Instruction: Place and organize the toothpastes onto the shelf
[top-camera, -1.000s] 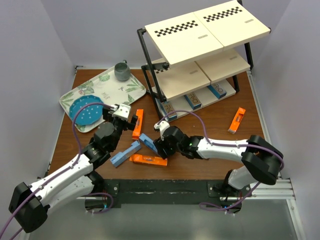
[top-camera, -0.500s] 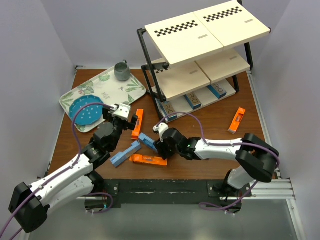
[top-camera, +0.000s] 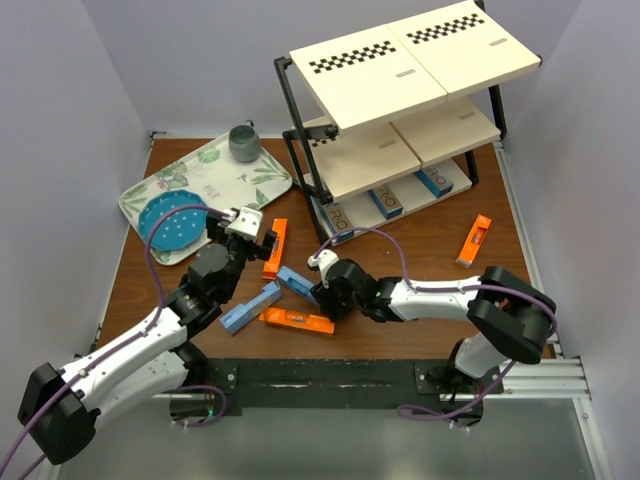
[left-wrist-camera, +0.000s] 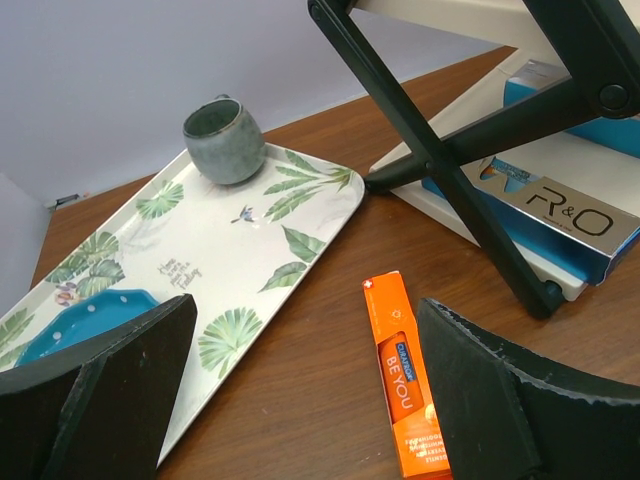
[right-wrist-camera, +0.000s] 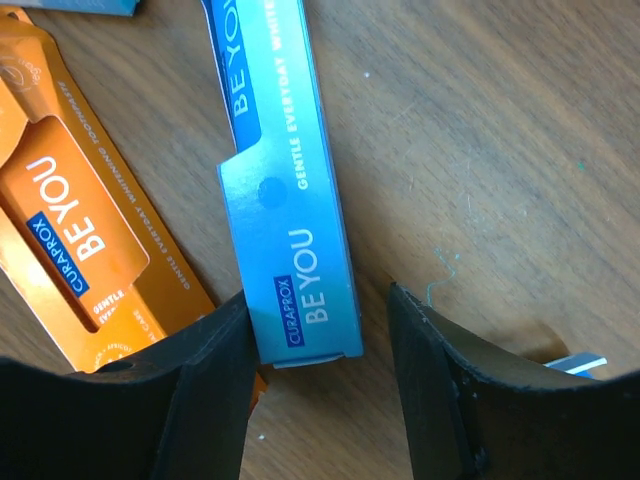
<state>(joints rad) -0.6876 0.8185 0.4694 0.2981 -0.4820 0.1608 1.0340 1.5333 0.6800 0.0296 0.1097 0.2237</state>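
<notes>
Several toothpastes lie on the brown table: a blue carton (top-camera: 293, 282) (right-wrist-camera: 290, 230), an orange one (top-camera: 296, 320) (right-wrist-camera: 80, 230) beside it, another blue one (top-camera: 251, 307), an orange one (top-camera: 274, 247) (left-wrist-camera: 405, 380) and an orange one (top-camera: 474, 241) far right. My right gripper (top-camera: 318, 292) (right-wrist-camera: 318, 335) straddles the blue carton's end. Its left finger (right-wrist-camera: 215, 390) touches the carton, while a gap remains at the right finger (right-wrist-camera: 430, 370). My left gripper (top-camera: 250, 228) (left-wrist-camera: 305, 330) stands wide open just left of the orange carton. The shelf (top-camera: 400, 70) holds blue cartons (top-camera: 385, 203) and a silver one (left-wrist-camera: 565, 215) on its bottom tier.
A leaf-patterned tray (top-camera: 215, 180) (left-wrist-camera: 230, 240) at the back left carries a grey cup (top-camera: 243, 142) (left-wrist-camera: 223, 140) and a blue plate (top-camera: 172, 222). The shelf's black legs (left-wrist-camera: 440, 160) stand close to the right of the left gripper.
The right gripper has lowered onto the blue carton's end and its jaws have narrowed around it. The left arm has stayed put.
</notes>
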